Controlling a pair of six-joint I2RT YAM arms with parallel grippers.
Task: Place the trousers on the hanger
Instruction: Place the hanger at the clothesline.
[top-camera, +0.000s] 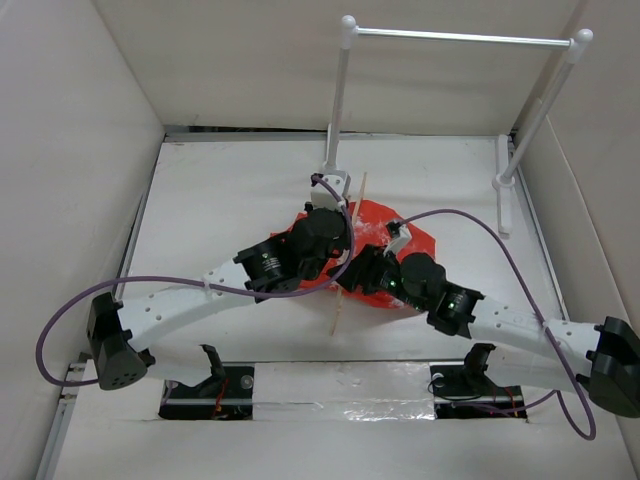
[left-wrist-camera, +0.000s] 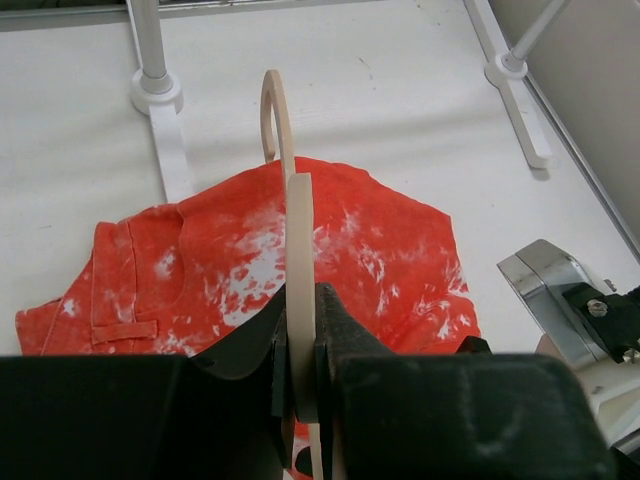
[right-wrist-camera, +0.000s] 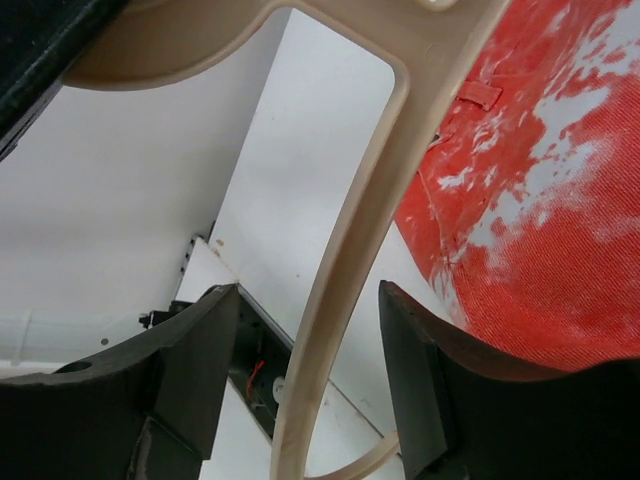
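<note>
The orange-red trousers (top-camera: 392, 226) with white blotches lie crumpled flat on the white table at mid-centre. They also show in the left wrist view (left-wrist-camera: 390, 255) and the right wrist view (right-wrist-camera: 545, 230). The pale beige hanger (top-camera: 341, 293) stands on edge above them, hook (left-wrist-camera: 271, 104) pointing away. My left gripper (top-camera: 342, 238) is shut on the hanger's flat body (left-wrist-camera: 300, 245), holding it upright over the cloth. My right gripper (top-camera: 363, 268) is open. One curved hanger arm (right-wrist-camera: 362, 225) passes between its fingers (right-wrist-camera: 425, 375) without visible contact.
A white two-post rail stand (top-camera: 455, 38) rises at the back, its bases (left-wrist-camera: 155, 92) on the table beyond the trousers. White walls enclose the table on three sides. Purple cables trail from both arms.
</note>
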